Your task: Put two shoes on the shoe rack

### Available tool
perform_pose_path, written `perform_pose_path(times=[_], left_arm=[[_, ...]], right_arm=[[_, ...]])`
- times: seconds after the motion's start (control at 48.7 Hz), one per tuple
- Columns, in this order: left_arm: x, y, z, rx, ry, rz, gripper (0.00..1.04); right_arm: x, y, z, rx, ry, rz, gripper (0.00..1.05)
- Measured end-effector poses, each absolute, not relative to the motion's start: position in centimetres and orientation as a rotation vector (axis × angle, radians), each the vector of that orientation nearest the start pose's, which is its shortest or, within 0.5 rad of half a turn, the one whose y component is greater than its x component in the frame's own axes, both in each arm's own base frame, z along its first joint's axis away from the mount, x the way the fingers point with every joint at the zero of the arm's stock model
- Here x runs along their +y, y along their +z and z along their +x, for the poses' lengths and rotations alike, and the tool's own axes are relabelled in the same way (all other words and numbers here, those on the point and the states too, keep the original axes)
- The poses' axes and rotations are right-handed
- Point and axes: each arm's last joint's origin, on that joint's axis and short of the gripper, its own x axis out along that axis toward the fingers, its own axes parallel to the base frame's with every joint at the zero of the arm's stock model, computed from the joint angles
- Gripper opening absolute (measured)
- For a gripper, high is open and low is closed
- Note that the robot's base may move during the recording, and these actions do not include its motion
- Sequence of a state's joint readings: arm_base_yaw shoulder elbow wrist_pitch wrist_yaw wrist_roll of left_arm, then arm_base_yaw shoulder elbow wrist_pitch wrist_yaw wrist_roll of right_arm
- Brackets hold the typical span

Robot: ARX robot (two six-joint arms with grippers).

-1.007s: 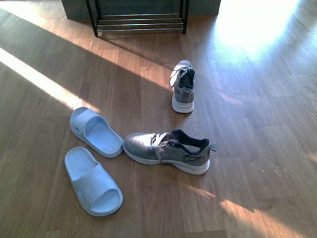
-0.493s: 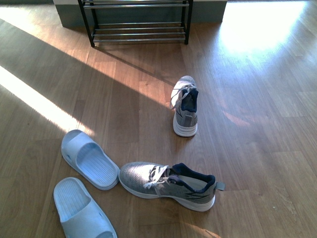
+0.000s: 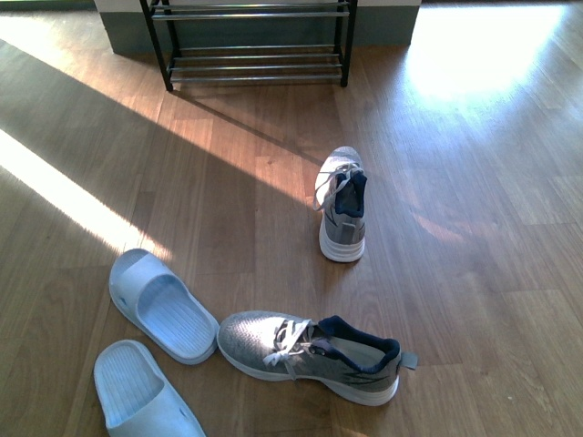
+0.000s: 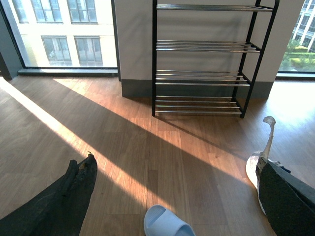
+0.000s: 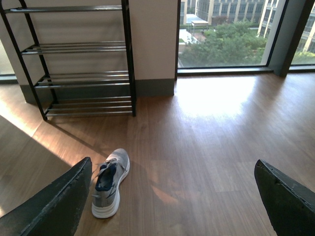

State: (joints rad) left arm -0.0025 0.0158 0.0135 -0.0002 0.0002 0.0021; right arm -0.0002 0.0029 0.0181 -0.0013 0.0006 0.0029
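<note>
Left gripper (image 4: 175,162) and right gripper (image 5: 173,163) are both hanging with jaws spread wide, gripping nothing, clear of the floor (image 3: 474,273). Nothing is sitting on the rack (image 3: 255,64) yet; it is standing bare at the far end of the room. One sneaker (image 3: 342,208) is standing upright by itself, toe pointing at the rack, roughly midway between the rack and the other shoes. The second sneaker (image 3: 310,350) is lying nearer, crosswise, its toe just beside a slide (image 3: 159,308), with the other slide (image 3: 137,399) nearer again. To my eye the robot is lining up for a first pick. The lone sneaker is looking like the easy one: the right arm needs lowering over it and closing across the collar.
</note>
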Motion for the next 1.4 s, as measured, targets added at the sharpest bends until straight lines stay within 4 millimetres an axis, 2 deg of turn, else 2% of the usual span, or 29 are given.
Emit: perform_pose_path(times=[0.329, 0.349, 0.411, 0.493, 0.575, 0.637, 0.781, 0.904, 1.028, 1.069, 1.213, 1.398], left_arm=[[0.0, 16.7, 9.8, 0.002, -0.003, 0.002, 0.95], [0.0, 16.7, 9.8, 0.002, -0.003, 0.002, 0.95], [0.0, 16.7, 9.8, 0.002, -0.003, 0.002, 0.95], [0.0, 16.7, 9.8, 0.002, -0.002, 0.002, 0.95], [0.0, 16.7, 9.8, 0.002, -0.002, 0.002, 0.95], [0.0, 16.7, 9.8, 0.002, -0.003, 0.002, 0.95], [0.0, 16.7, 9.8, 0.002, -0.002, 0.002, 0.95], [0.0, 16.7, 9.8, 0.002, -0.003, 0.002, 0.95], [0.0, 16.7, 9.8, 0.002, -0.003, 0.002, 0.95], [0.0, 16.7, 9.8, 0.002, -0.002, 0.002, 0.95], [0.0, 16.7, 9.8, 0.002, -0.003, 0.002, 0.95], [0.0, 16.7, 9.8, 0.002, -0.003, 0.002, 0.95]], right_arm=[[0.0, 16.9, 9.7, -0.013, 0.001, 0.003, 0.96], [0.0, 16.9, 9.7, 0.009, 0.016, 0.012, 0.96], [-0.1, 16.6, 10.0, 0.219, 0.21, 0.116, 0.96], [0.1, 16.8, 10.9, 0.329, 0.332, 0.173, 0.96], [0.5, 17.5, 12.0, 0.346, 0.381, 0.134, 0.96], [1.0, 17.8, 13.5, 0.365, 0.422, 0.085, 0.96], [2.3, 16.3, 17.2, 0.447, 0.495, -0.02, 0.96], [3.3, 14.1, 20.6, 0.519, 0.529, -0.101, 0.96], [4.6, 9.7, 24.2, 0.63, 0.559, -0.2, 0.96], [5.2, 7.4, 25.1, 0.687, 0.582, -0.231, 0.96], [6.4, 2.6, 26.3, 0.81, 0.64, -0.288, 0.96], [7.4, -2.1, 27.2, 0.907, 0.683, -0.346, 0.96]])
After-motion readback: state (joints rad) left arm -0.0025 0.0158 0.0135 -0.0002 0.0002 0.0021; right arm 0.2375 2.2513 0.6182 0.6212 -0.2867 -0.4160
